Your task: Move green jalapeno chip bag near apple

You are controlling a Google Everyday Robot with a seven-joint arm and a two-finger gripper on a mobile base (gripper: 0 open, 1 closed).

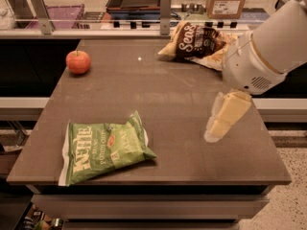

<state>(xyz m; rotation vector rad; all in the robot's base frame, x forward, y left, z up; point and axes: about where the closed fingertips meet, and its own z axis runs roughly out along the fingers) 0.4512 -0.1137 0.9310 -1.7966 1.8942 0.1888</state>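
While gripper (224,117) hovers (empty, spread unclear) near brown bag (196,42), green jalapeno chip bag (103,148), apple (78,62) apart

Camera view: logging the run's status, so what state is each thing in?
green jalapeno chip bag, lying flat, front left of table, untouched.
apple, resting far left, apart from the bag.
brown chip bag, lying crumpled at far edge.
gripper, above table's right side, touching nothing.

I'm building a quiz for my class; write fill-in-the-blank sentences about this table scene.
1. The tool hangs over the table's ____ side, as pictured.
2. The green chip bag bears large ____ lettering.
3. The apple sits near the table's far ____ corner, as pictured.
Missing words: right; white; left.
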